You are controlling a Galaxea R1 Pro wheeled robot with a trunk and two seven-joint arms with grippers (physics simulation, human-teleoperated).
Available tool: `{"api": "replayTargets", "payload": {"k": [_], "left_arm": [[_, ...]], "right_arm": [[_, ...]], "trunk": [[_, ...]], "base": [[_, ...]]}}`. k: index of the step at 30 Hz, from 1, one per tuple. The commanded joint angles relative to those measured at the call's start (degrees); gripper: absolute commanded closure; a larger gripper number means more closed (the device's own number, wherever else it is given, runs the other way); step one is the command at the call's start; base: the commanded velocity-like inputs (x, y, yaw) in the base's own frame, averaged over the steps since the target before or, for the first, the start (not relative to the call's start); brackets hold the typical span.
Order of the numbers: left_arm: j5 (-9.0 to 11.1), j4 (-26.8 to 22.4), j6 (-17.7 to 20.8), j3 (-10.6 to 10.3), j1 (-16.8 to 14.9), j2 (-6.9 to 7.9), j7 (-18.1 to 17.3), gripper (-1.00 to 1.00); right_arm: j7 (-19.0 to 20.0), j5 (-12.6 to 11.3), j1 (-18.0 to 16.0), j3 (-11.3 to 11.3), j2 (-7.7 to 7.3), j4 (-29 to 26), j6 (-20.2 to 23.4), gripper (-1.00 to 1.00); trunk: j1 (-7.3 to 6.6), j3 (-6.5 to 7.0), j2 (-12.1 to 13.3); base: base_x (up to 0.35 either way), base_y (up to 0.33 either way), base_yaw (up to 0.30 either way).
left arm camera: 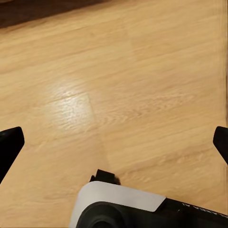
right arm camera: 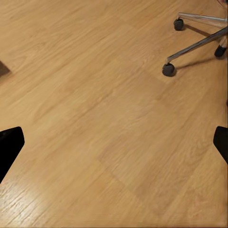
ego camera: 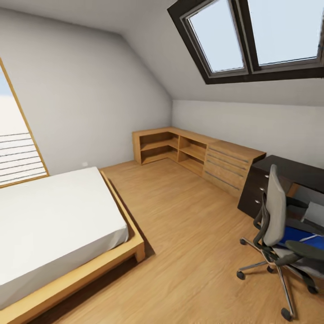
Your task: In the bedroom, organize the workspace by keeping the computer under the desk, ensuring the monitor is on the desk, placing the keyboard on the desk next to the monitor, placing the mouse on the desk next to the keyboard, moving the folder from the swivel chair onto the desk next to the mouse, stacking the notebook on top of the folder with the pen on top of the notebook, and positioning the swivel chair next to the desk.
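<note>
Right claw gapes open over bare floor, swivel chair casters near, apart

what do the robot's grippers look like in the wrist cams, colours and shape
Each wrist view shows two black fingertips, tapering to blunt points at the picture's side edges: the left gripper and the right gripper. The left wrist view also shows a rounded white shell over a black housing, with a small black block above it and faint, unreadable lettering.
</note>
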Motion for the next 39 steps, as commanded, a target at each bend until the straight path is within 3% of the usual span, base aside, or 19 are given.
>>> {"api": "replayTargets", "payload": {"k": [1, 22, 39], "left_arm": [[0.43, 0.01, -0.19, -0.33, -0.02, 0.02, 0.03, -1.0], [0.34, 0.01, -0.19, -0.42, -0.02, -0.01, -0.01, -1.0], [0.31, 0.01, -0.14, -0.47, -0.02, -0.02, -0.46, -1.0]], "right_arm": [[0.0, 0.06, -0.05, -0.13, 0.03, 0.05, -0.15, -1.0], [0.0, 0.06, -0.05, -0.13, 0.09, 0.05, -0.18, -1.0], [-0.06, 0.06, -0.05, -0.13, 0.09, 0.06, -0.48, -1.0]], "trunk": [[0.0, -0.07, -0.05], [0.0, -0.07, -0.05], [0.0, -0.07, -0.05]], "base": [[0.0, 0.0, -0.298], [0.158, 0.21, -0.298], [0.061, 0.095, -0.298]]}}
